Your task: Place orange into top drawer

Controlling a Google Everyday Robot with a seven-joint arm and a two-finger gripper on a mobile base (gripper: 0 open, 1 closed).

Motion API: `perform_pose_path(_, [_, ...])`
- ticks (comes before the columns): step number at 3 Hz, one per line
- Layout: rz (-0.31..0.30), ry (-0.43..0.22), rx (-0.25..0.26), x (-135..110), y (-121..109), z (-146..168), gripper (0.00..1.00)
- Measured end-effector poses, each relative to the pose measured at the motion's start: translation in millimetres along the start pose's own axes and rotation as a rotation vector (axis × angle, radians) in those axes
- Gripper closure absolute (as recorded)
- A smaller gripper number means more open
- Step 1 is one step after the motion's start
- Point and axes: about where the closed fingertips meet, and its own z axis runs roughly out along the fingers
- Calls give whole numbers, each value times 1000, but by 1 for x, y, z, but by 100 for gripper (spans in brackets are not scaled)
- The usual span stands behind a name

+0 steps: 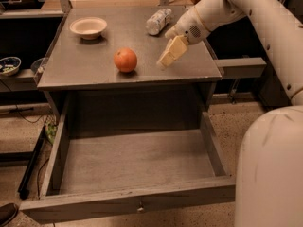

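Observation:
The orange (125,60) sits on the grey tabletop (85,72), near its front edge and left of centre. My gripper (168,56) hangs just above the tabletop to the right of the orange, about a hand's width away, pointing down and to the left and holding nothing. The top drawer (128,198) is pulled wide out below the tabletop, and its inside is bare. A small knob (140,206) shows on its front panel.
A cream bowl (88,27) stands at the back left of the tabletop. A clear plastic bottle (158,21) lies at the back, just behind my arm. The robot's white body (270,169) fills the lower right. A shelf with a dish (8,65) is at the left.

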Motion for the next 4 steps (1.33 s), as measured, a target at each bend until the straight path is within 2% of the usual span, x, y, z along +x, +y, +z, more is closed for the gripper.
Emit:
perform_pose_path(1, [12, -50, -22, -11, -7, 14, 0])
perform_pose_path(2, [13, -52, -23, -11, -9, 19, 0])
perform_pose_path(3, [19, -83, -18, -24, -24, 34, 0])
perform_pose_path(4, [11, -117, -22, -50, -46, 61, 0])
